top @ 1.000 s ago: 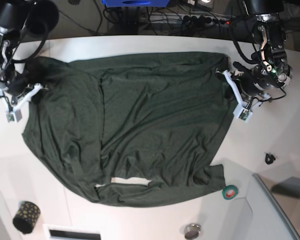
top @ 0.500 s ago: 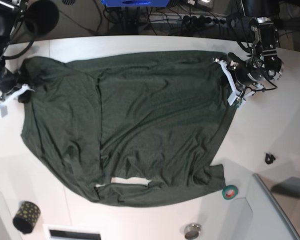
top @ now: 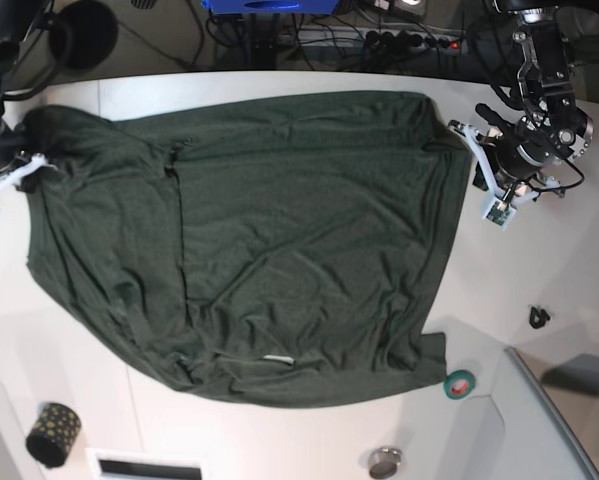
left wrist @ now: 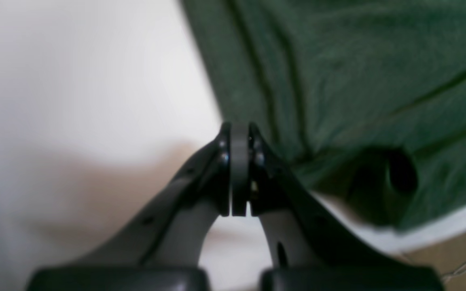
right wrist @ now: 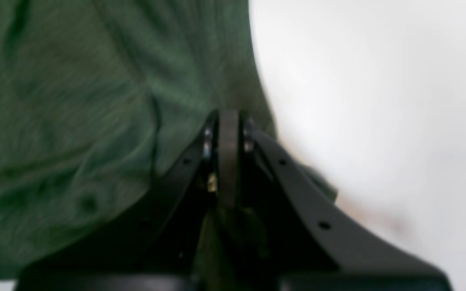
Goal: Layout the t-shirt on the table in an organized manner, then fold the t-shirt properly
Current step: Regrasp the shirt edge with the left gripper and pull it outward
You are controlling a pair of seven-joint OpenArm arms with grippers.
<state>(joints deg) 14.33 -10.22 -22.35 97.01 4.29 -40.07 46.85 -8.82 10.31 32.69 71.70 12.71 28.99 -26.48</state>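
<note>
The dark green t-shirt [top: 279, 240] lies spread over the white table [top: 539, 260], with folds along its lower hem. My left gripper [top: 458, 130] is at the shirt's upper right corner, shut on the fabric edge. In the left wrist view that gripper [left wrist: 239, 133] has its jaws pressed together at the edge of the t-shirt [left wrist: 338, 60], over the table [left wrist: 75, 81]. My right gripper [top: 39, 162] is shut on the shirt's upper left corner. The right wrist view shows this gripper [right wrist: 228, 121] closed with the t-shirt [right wrist: 75, 101] bunched under it beside the bare table [right wrist: 378, 81].
A green tape roll [top: 460, 383] lies by the shirt's lower right corner, and a small black clip [top: 539, 317] sits to its right. A black dotted roll [top: 52, 433] and a round metal piece [top: 384, 462] are near the front edge. Cables run behind the table.
Both grippers have pulled outward and toward the table's far edge with the shirt's upper corners. The shirt is now stretched wider and flatter, and its left side has shifted left.
</note>
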